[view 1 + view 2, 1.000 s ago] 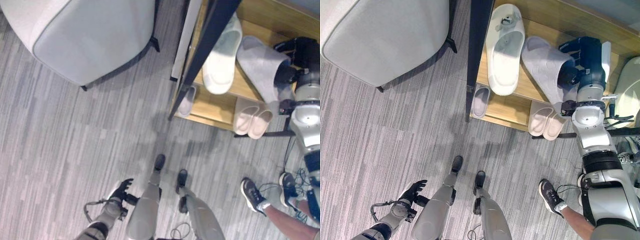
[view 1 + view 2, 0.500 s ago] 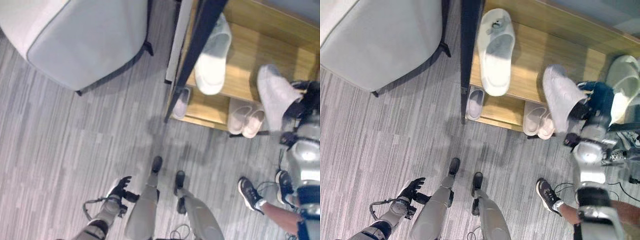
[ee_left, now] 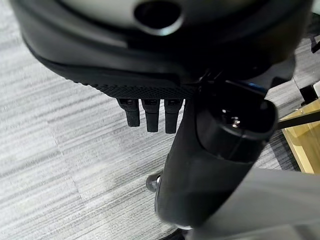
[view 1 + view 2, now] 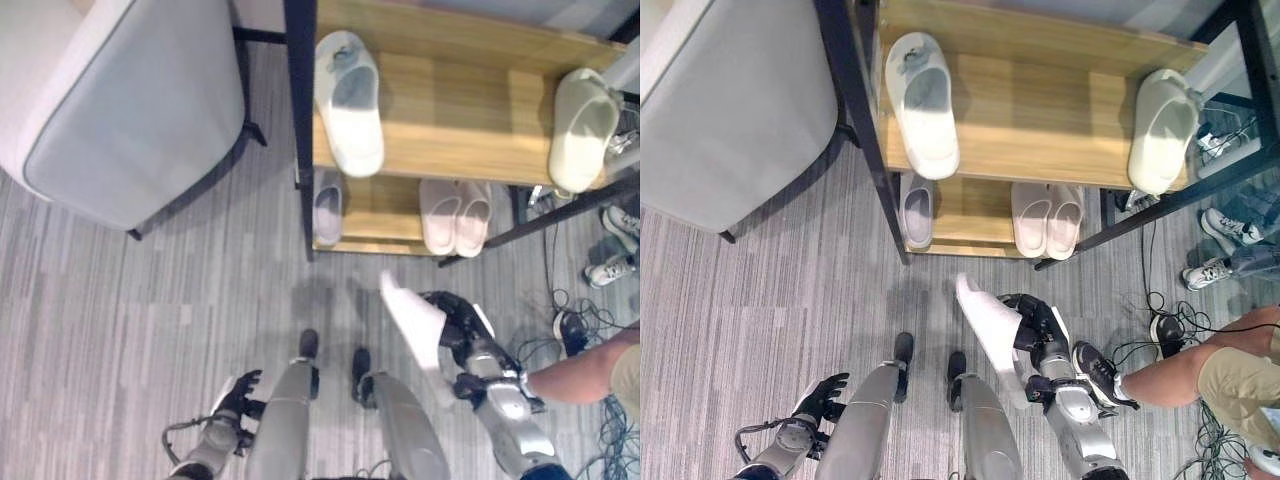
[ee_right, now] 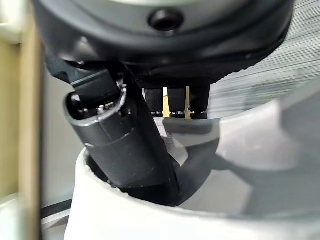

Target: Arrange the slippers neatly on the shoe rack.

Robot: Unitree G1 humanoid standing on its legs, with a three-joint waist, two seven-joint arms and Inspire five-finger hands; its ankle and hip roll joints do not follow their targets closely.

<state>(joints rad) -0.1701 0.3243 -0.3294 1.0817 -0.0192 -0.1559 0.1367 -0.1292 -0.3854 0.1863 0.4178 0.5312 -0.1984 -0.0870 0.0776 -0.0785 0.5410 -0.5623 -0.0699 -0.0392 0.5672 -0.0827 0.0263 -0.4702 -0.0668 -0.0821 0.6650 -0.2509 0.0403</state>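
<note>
Right robot hand (image 4: 1040,325) is clamped on a grey slipper (image 4: 992,332) near the shoe rack (image 4: 1040,110), while left robot hand (image 4: 820,397) hangs relaxed, fingers apart.

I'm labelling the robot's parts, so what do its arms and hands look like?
Both arms are silver-grey with dark joint bands. The left hand and right hand are black, with segmented fingers and a thick cylindrical thumb.
</note>
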